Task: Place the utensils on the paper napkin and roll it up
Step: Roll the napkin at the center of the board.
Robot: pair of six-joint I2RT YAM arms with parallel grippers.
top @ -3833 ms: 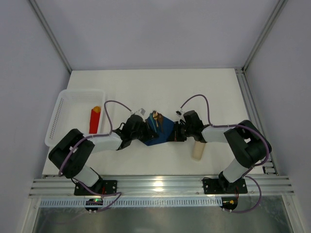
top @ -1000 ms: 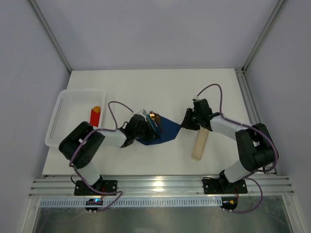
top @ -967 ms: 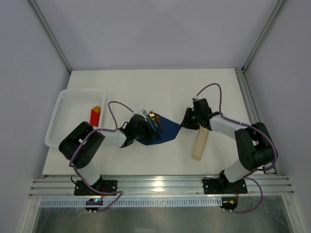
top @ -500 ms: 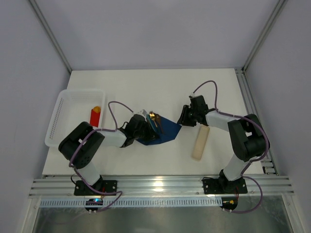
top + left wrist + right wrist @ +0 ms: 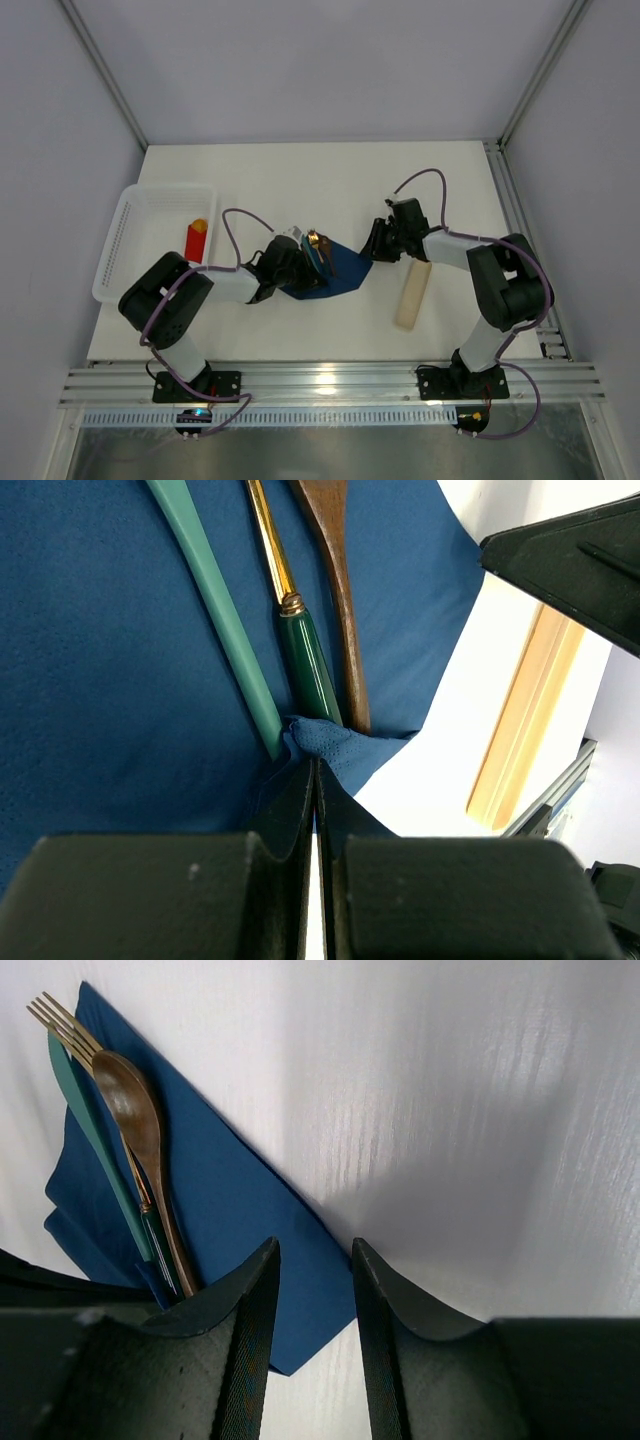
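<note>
Napkin (image 5: 110, 680) corner sits pinched in my clenched left gripper (image 5: 315, 772), cutlery (image 5: 305, 665) lying on it just beyond. Farther off, my right gripper (image 5: 312, 1260) has let go and swung aside, parted and empty; rolling remains undone.

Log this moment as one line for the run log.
left tool: shut, pinching paper napkin edge | right tool: open over napkin corner, empty | utensils: lying on napkin | roll: not done
</note>
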